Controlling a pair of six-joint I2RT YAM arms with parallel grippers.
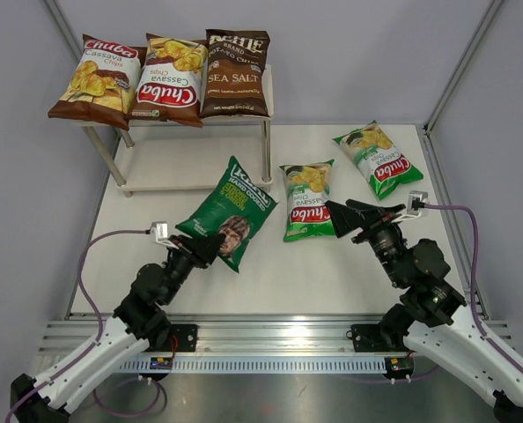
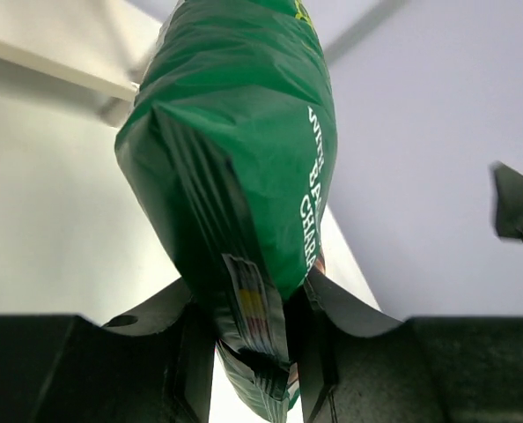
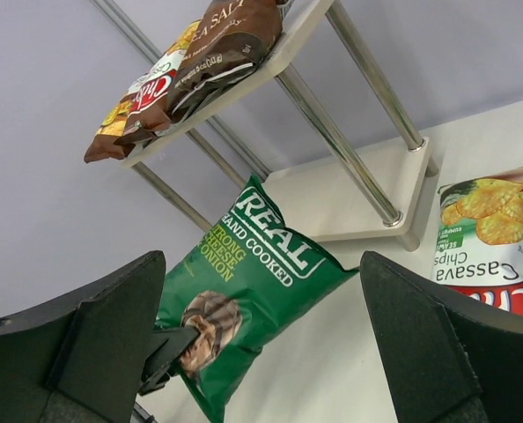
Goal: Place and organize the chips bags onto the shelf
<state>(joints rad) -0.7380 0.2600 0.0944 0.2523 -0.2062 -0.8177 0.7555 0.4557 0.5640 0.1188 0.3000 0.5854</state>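
Operator: Left gripper (image 1: 214, 246) state?
Guide: Clamped on the seam of your green "REAL Hand Cooked" bag (image 1: 231, 210). Right gripper (image 1: 341, 215): jaws spread, empty, beside a green "Chuba" bag (image 1: 307, 201). Shelf (image 1: 191, 159) top board carries two brown "Chuba Cassava Chips" bags (image 1: 96, 81) (image 1: 169, 81) and "Kettle Sea Salt" (image 1: 235, 75).

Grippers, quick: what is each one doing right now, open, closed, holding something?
Left gripper: closed on the bottom edge of the dark green chip bag.
Right gripper: open, holding nothing.
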